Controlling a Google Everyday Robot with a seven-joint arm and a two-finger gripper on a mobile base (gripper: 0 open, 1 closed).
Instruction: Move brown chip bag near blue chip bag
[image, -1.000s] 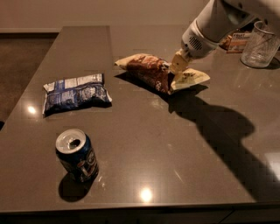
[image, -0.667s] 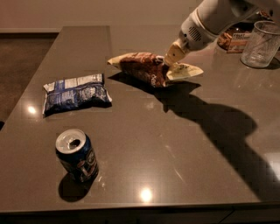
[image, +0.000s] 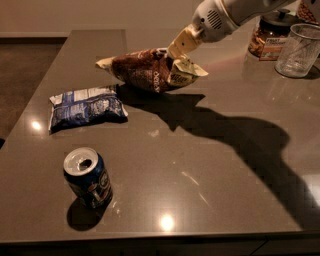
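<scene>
The brown chip bag (image: 145, 70) hangs tilted just above the table, brown in the middle with cream ends. My gripper (image: 179, 54) reaches in from the upper right and is shut on the bag's right part. The bag's left end points at the blue chip bag (image: 86, 107), which lies flat at the left of the table, a short gap below and left of the brown bag. The brown bag casts a dark shadow on the table under it.
A blue soda can (image: 88, 176) stands upright near the front left. A clear plastic cup (image: 298, 50) and a jar of nuts (image: 268, 35) stand at the back right. The table's front edge (image: 160, 235) is close below.
My gripper has carried the brown chip bag to the left, toward the blue chip bag, and lifted it. The blue bag and the can have not moved.
</scene>
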